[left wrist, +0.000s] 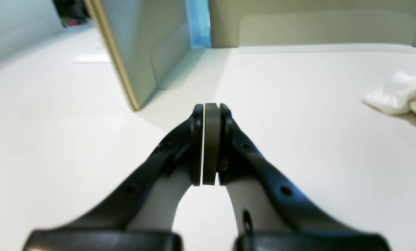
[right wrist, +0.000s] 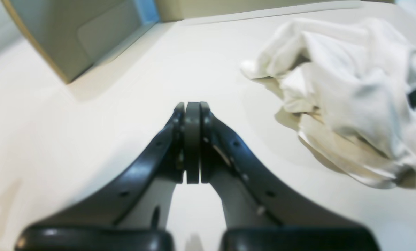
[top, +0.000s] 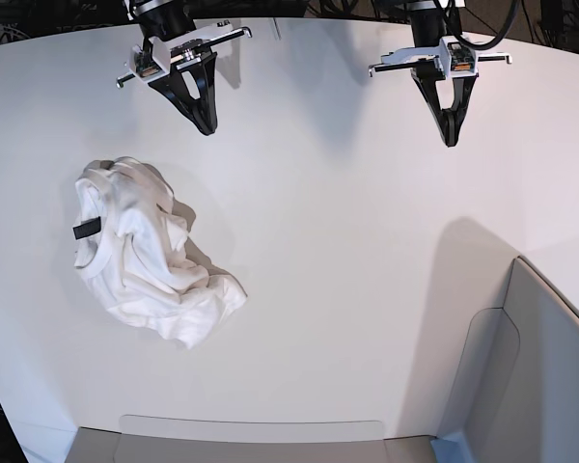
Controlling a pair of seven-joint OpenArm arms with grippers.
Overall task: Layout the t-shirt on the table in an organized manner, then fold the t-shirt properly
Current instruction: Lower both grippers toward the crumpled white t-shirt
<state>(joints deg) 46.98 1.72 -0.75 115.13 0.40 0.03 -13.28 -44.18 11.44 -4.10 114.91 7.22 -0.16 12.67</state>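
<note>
**Crumpled t-shirt lying untouched as both hands are hanging closed above the tabletop**

Left wrist view: the left hand (left wrist: 208, 143) is filling the lower centre of the frame, its two dark fingers (left wrist: 194, 146) pressing together with only a hairline of light showing between the pads and nothing caught in them. Beneath it the white tabletop (left wrist: 54, 139) is spreading out in every direction. A light grey panel (left wrist: 141, 52) is standing on edge in the upper left of centre, and a corner of the white t-shirt (left wrist: 399, 92) is peeking in at the right edge, well apart from the hand.

Right wrist view: the right hand (right wrist: 193, 143) is sitting at lower centre, its fingers (right wrist: 178, 146) likewise meeting flat and gripping nothing. The t-shirt (right wrist: 347, 90) is lying bunched in the upper right, its folds heaped over one another, a dark patch showing at the far right edge. It is resting on the tabletop (right wrist: 89, 139) near the hand but not touching it.

Base view: the t-shirt (top: 145, 256) is lying in a rumpled heap at centre left, its small black label (top: 87, 230) showing near its left side. The right hand (top: 204, 123) is pointing down at upper left, above the heap; the left hand (top: 450, 137) is doing the same at upper right, well apart from the cloth. Grey panels (top: 521, 376) are standing at lower right.
</note>
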